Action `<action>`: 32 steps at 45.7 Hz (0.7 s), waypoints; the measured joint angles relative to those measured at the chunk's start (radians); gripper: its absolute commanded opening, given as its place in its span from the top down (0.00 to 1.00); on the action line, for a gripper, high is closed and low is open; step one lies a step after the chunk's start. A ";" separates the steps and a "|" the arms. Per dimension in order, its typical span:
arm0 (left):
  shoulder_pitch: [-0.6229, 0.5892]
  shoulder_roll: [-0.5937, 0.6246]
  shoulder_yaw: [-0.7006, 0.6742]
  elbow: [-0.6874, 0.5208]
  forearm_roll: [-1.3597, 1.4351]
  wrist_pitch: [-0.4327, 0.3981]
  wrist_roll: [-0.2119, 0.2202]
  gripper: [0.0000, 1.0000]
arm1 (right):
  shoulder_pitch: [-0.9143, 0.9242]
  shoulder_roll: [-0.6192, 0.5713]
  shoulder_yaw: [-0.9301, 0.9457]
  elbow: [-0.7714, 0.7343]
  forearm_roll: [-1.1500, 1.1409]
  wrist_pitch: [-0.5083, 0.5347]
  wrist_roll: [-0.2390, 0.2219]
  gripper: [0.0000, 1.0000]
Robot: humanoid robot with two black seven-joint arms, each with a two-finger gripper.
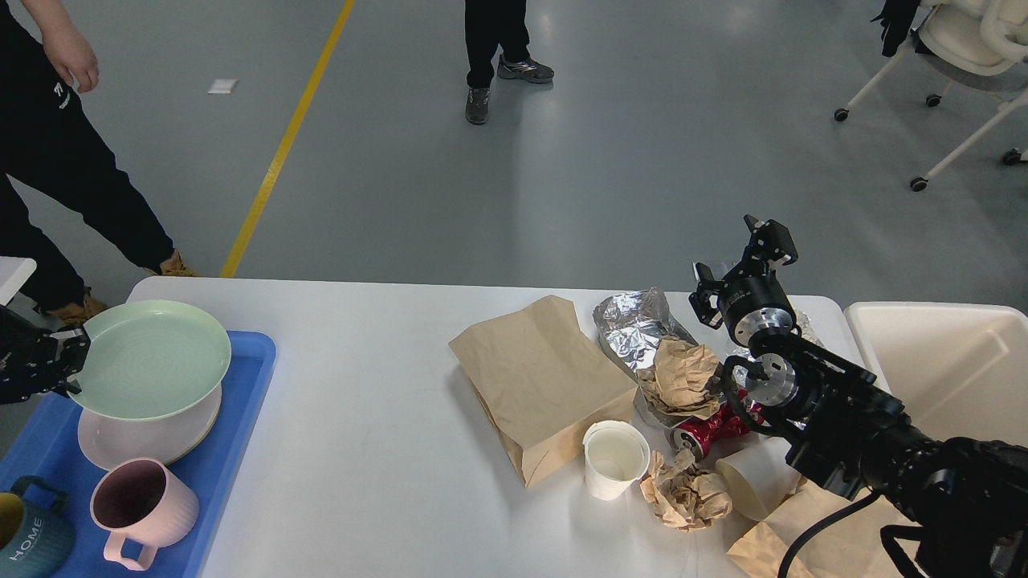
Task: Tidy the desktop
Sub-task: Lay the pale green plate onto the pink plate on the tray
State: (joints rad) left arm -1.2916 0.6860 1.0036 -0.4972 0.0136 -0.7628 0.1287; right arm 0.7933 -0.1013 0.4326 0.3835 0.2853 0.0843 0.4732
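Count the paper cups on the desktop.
2: one upright paper cup beside the brown bag; one tipped cup by the right arm. Others may be hidden under trash.

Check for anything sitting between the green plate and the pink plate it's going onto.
Nothing visible does. The green plate, held at its left rim by the left gripper, sits directly over the pink plate in the blue tray.

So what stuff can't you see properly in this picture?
Head view:
- Left hand: cut off by the left edge, too dark to tell its grip on the green plate.
- Pink plate: mostly covered by the green plate.
- Red can: partly hidden behind the right arm.
- Teal mug: cropped at the corner.
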 measured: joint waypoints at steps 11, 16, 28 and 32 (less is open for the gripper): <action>0.071 -0.030 -0.005 0.030 0.001 0.067 0.000 1.00 | 0.000 0.000 0.000 0.000 0.000 0.000 0.000 0.00; 0.088 -0.031 -0.007 0.034 0.001 0.069 0.000 1.00 | 0.000 0.000 0.000 0.000 0.000 0.000 0.000 0.00; 0.155 -0.031 -0.033 0.082 0.001 0.070 0.000 1.00 | 0.000 0.000 0.000 0.000 0.000 0.000 0.000 0.00; 0.167 -0.031 -0.039 0.099 0.001 0.070 0.000 1.00 | 0.000 0.000 0.000 0.000 0.000 0.000 0.001 0.00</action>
State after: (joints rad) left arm -1.1247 0.6548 0.9644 -0.3983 0.0144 -0.6928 0.1291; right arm 0.7932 -0.1012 0.4326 0.3835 0.2853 0.0843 0.4738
